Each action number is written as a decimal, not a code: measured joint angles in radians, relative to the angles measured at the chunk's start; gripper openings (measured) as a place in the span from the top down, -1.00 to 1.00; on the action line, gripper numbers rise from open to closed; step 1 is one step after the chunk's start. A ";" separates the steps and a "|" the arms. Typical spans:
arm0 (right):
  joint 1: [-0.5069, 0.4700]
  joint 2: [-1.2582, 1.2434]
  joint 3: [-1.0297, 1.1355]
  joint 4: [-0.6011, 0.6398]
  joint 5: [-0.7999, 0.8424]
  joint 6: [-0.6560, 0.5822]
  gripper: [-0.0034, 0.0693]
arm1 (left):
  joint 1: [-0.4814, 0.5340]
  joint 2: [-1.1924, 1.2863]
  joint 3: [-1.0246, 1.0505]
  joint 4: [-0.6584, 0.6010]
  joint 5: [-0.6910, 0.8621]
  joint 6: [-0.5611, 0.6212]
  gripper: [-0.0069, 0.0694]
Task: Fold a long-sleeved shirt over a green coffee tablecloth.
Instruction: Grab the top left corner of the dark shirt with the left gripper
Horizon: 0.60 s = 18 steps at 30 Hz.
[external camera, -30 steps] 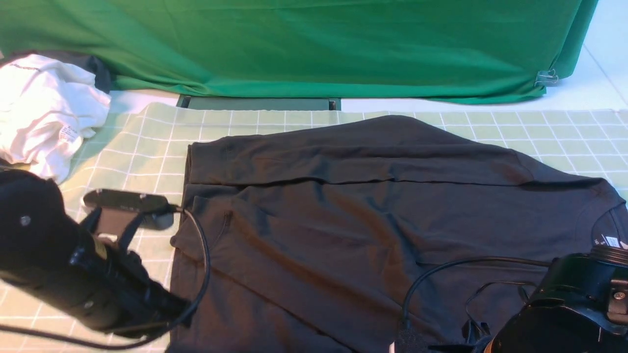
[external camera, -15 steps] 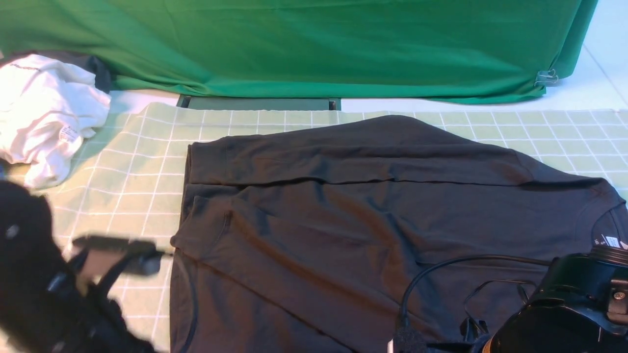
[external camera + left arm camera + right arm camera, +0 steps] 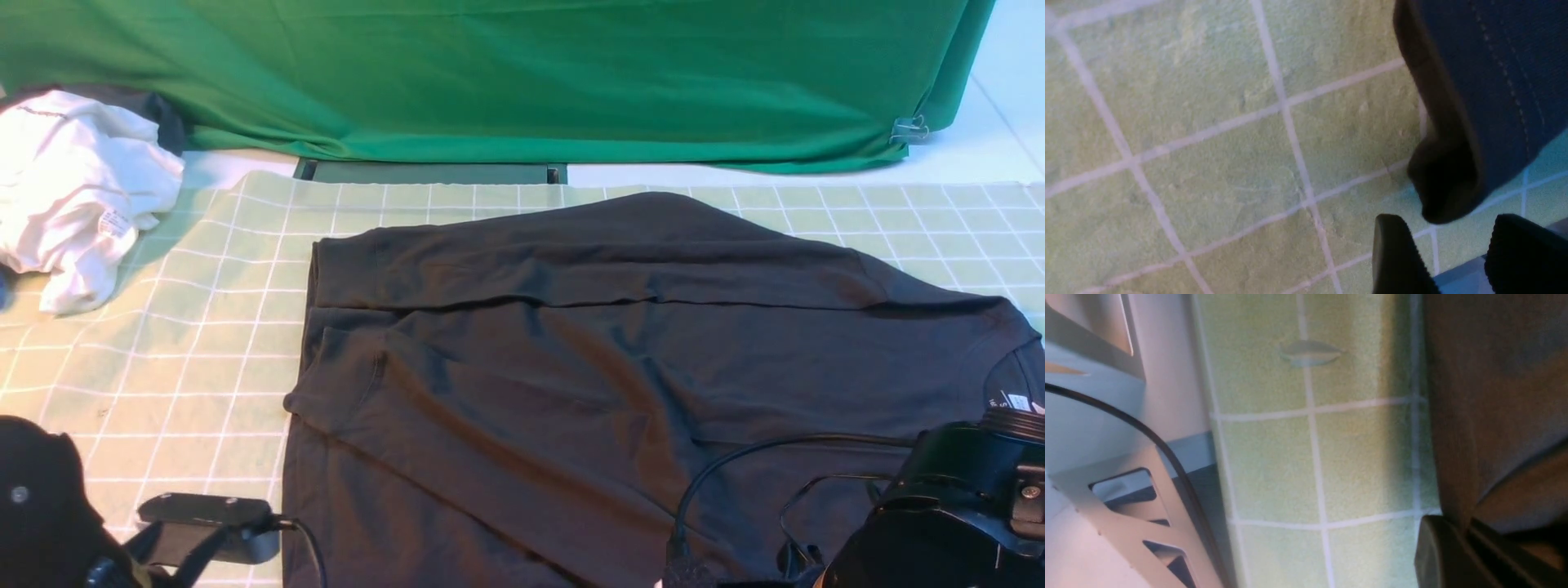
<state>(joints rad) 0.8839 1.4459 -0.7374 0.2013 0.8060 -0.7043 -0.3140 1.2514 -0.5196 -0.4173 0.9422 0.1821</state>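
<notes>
The long-sleeved shirt [image 3: 571, 367] lies spread, black and partly folded, on the green coffee tablecloth [image 3: 188, 327], with its white neck label at the right by my right arm [image 3: 955, 506]. In the left wrist view my left gripper [image 3: 1447, 228] is open over the gridded cloth [image 3: 1208, 143]. A stitched corner of the shirt [image 3: 1494, 81] hangs just beyond its tips, apart from both fingers. In the right wrist view my right gripper [image 3: 1466, 535] is shut on the shirt's edge [image 3: 1494, 396] beside the cloth [image 3: 1310, 457]. My left arm [image 3: 41, 506] sits at the near left corner.
A crumpled white garment [image 3: 73, 188] lies at the far left. A plain deep-green cloth [image 3: 531, 73] hangs along the back, held by a clip [image 3: 908, 129]. A black cable [image 3: 735, 449] loops over the shirt near my right arm. The table's metal frame [image 3: 1106, 498] shows past the cloth edge.
My left arm has drawn back from the shirt's left hem toward the near left corner. The shirt and my right arm have stayed where they were.
</notes>
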 joint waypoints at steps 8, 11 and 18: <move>0.000 0.000 0.000 0.000 0.016 0.000 0.80 | -0.050 0.057 0.000 -0.005 -0.103 0.002 0.24; 0.000 0.000 0.000 0.000 0.015 0.000 0.80 | -0.064 0.075 0.000 -0.013 -0.098 0.011 0.46; 0.000 0.000 0.000 0.000 0.014 0.000 0.80 | -0.073 0.090 -0.002 -0.015 0.009 0.036 0.90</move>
<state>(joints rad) 0.8839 1.4459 -0.7374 0.2013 0.8199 -0.7043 -0.3867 1.3413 -0.5216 -0.4321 0.9514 0.2179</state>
